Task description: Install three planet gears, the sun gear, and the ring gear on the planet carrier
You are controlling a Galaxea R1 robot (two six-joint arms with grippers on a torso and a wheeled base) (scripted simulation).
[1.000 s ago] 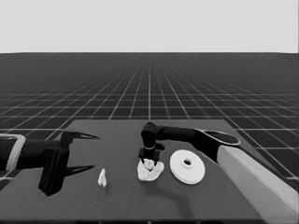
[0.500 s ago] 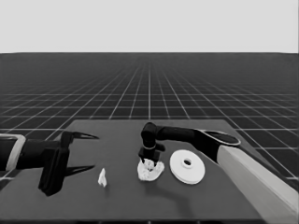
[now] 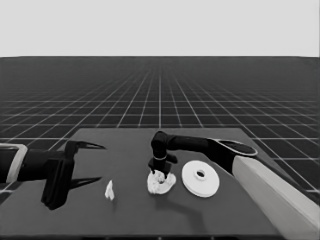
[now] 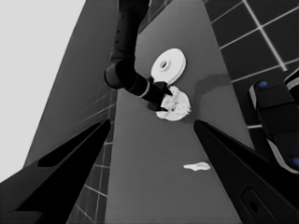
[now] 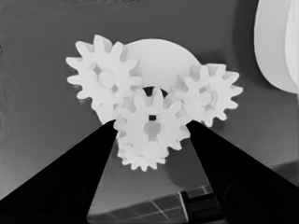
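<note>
**Right gripper stays over the gear cluster; nothing else shifts**

Nothing on the table has moved since a second ago: the right gripper still points straight down over the smaller round part, near the table's middle, and the left arm remains parked at the table's left end.

From the right wrist, four toothed gears show on the smaller round part. One planet gear sits on one side and a second planet gear on the other, both lying on the disc. Between them the centre gear meshes with both and stands nearest the camera, directly between the right gripper's two fingers. A third planet gear peeks out from beneath the centre gear. The fingers flank the centre gear closely, one against each side, but whether they actually press on its teeth cannot be made out.

Just beside the cluster, on the right arm's side, lies the larger round part, flat on the table and apart from the gears; its edge shows in the right wrist view.

A thin white piece lies alone between the cluster and the left gripper, whose jaws stand wide apart with nothing in them.
</note>
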